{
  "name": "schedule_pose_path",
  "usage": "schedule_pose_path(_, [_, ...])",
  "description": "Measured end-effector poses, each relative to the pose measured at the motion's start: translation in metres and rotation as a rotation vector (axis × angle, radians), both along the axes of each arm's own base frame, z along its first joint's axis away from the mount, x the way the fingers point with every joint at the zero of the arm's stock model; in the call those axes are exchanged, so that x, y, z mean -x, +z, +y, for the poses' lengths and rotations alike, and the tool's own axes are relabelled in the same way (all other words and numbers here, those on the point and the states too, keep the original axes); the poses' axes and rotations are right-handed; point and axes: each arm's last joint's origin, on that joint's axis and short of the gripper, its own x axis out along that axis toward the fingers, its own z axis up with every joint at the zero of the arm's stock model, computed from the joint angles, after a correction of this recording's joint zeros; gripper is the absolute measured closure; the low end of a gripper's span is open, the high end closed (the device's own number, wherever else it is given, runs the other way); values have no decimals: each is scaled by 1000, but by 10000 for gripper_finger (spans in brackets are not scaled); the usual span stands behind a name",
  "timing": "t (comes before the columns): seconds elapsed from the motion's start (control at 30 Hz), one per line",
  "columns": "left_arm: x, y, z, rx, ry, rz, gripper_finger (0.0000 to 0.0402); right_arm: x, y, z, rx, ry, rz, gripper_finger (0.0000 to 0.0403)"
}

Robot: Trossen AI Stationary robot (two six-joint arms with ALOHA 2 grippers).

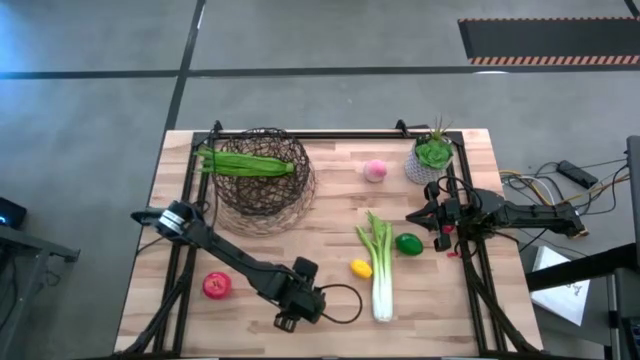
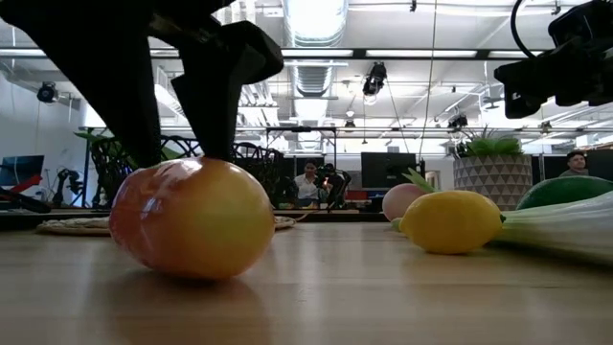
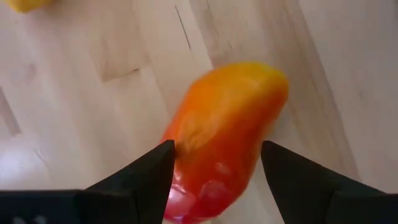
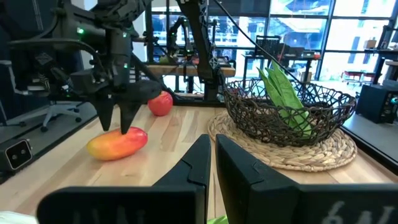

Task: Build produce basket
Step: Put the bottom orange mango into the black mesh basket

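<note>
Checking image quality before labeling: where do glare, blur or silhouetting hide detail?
Low view: ceiling lights leave the left gripper a black silhouette over the mango. Left wrist view: mango and fingers are soft. High view: evenly lit.

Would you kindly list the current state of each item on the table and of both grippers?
basket: upright, holds green pod
mango: on table, between open left gripper fingers
tomato: on table
lemon, celery, lime, peach: on table
right gripper: shut, empty
</note>
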Motion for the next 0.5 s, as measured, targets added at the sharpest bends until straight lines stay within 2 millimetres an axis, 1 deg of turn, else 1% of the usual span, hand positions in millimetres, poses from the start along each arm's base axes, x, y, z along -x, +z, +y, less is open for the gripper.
schedule_pose_path(0.37, [-7,-18,0,-12,-40,22,176,0,0,0,-2,0,0,385])
schedule_pose_path(0.5, [-8,-20,1,-5,-39,29,153,0,0,0,-2,0,0,385])
